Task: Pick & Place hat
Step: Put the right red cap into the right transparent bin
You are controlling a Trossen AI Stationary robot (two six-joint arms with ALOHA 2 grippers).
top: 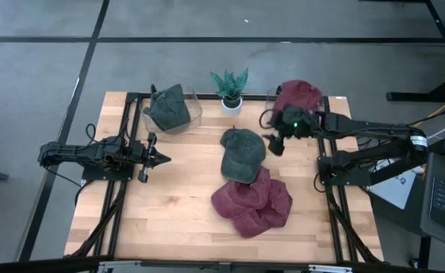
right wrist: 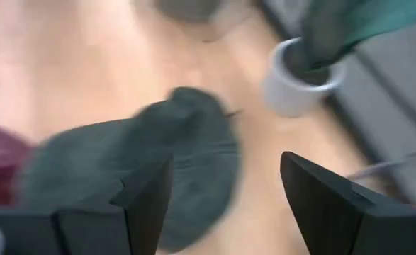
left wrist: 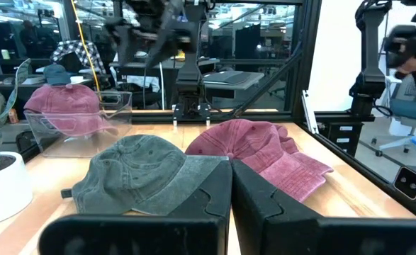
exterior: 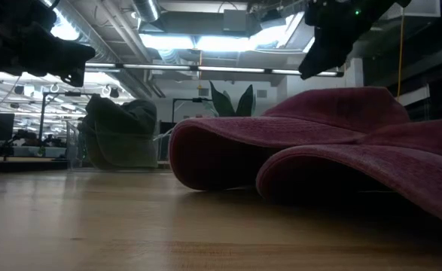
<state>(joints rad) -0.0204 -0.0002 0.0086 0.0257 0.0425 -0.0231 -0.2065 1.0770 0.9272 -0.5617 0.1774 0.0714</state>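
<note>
My right gripper (top: pixel 277 144) hangs above the table, just beside the right edge of the green hat (top: pixel 242 154), with its fingers (right wrist: pixel 145 193) spread wide and nothing between them. From my right wrist the green hat (right wrist: pixel 151 163) lies below and ahead, blurred, and the white pot (right wrist: pixel 296 83) of the small plant (top: pixel 230 86) stands beyond it near the far edge of the table (top: pixel 169 205).

The green hat lies in the middle of the table, its near edge resting on the red hats (top: pixel 252 203), which sprawl toward the front right. In the low view the red hats (exterior: pixel 318 143) fill the right half, brims arched over the wood.

At the far right corner a clear bin (left wrist: pixel 87 124) holds another red hat (top: pixel 296 95); at the far left a second clear bin (top: pixel 173 110) holds another green hat (top: pixel 167 106).

My left gripper (top: pixel 154 158) waits above the left side of the table, pointing at the hats, its fingers (left wrist: pixel 193 205) nearly together and holding nothing.

Bare wood lies open across the front left and between my left gripper and the green hat. On the right, the room is tight: hats, bin and the frame rail all sit near my right gripper.
</note>
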